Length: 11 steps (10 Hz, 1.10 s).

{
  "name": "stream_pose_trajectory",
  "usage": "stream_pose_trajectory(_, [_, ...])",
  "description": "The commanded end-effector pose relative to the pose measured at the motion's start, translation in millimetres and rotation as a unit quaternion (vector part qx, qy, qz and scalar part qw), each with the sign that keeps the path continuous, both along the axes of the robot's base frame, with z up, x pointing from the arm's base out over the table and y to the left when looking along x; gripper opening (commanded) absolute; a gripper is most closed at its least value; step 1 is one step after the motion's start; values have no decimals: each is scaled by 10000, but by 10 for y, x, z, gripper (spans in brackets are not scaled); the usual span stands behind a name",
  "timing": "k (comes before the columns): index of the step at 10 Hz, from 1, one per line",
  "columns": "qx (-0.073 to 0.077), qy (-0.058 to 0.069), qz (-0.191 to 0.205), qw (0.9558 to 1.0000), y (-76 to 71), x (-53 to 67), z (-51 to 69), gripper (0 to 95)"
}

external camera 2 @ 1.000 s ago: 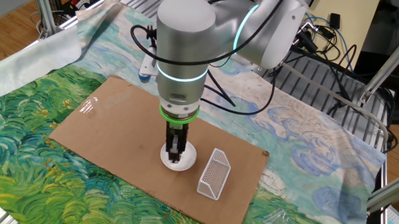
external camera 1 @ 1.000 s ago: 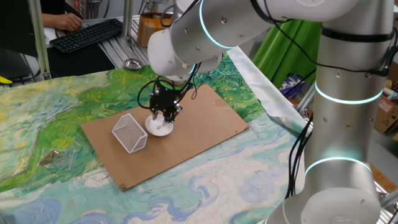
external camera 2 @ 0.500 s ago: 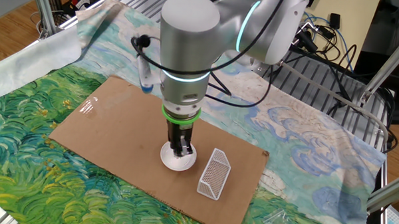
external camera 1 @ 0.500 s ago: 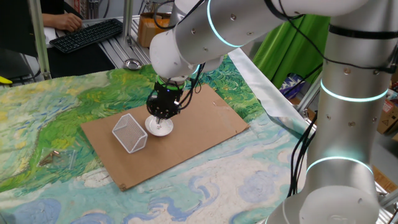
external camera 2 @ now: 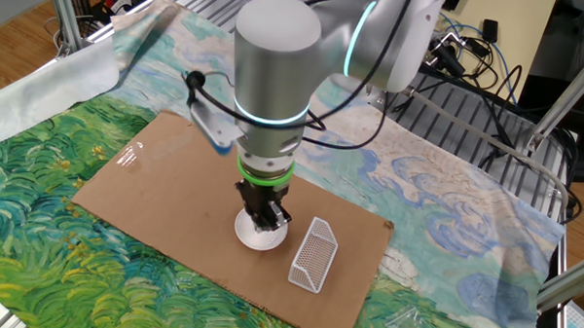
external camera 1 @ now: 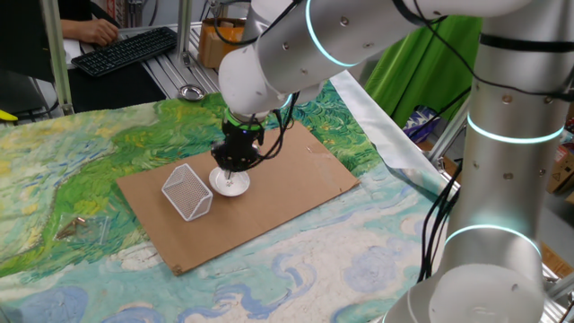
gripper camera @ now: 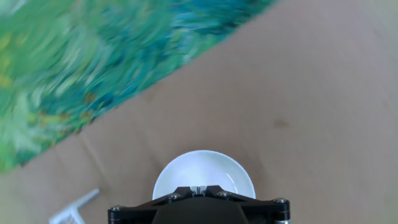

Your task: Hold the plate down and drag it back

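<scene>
- We see the plate (external camera 1: 230, 183) lying on the cardboard sheet (external camera 1: 296, 179), near its middle, in the same spot as a second ago.
- We find the gripper (external camera 1: 236, 169) pointing straight down onto the plate's centre; its fingers have drawn together since the earlier frames, and now stand fully closed with nothing between them.
- Compared with a second ago, the hand has rolled about its own axis: in the other fixed view the black finger body (external camera 2: 264, 214) sits at a different angle, and the cable (external camera 2: 203, 132) swings further out to the side.
- In the hand view the plate (gripper camera: 204, 176) shows at the bottom edge, half hidden by the gripper's black base; whether the tips press on the dish we cannot tell from there.
- We count one plate, one cardboard sheet, one wire basket (external camera 1: 187, 191), one arm (external camera 1: 502, 135).
- The basket lies tipped on its side just beside the plate, apart from it; in the other fixed view the basket (external camera 2: 313, 254) is on the plate's far side from the arm's cable.
- The cardboard rests on a painted cloth (external camera 1: 81, 170) of green, yellow and blue swirls covering the table.
- Beyond the cloth we note one small metal bowl (external camera 1: 191, 91), one black keyboard (external camera 1: 126, 49) with a person's hand (external camera 1: 97, 30) on it, and a green drape (external camera 1: 421, 72).
- A scrap of clear plastic (external camera 1: 85, 230) lies on the cloth, well apart from the cardboard.
</scene>
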State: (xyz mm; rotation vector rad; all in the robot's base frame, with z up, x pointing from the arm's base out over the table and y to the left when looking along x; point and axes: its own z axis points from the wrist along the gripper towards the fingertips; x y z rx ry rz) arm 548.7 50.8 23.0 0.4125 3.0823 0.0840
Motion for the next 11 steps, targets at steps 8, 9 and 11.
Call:
stream_pose_trajectory(8, [-94, 53, 1014, 9948, -158, -6, -88, 0])
stream_pose_trajectory(9, [-98, 77, 1038, 9945, -183, -16, -72, 0])
stream_pose_trajectory(11, [-147, 83, 1073, 9941, -219, -26, -66, 0])
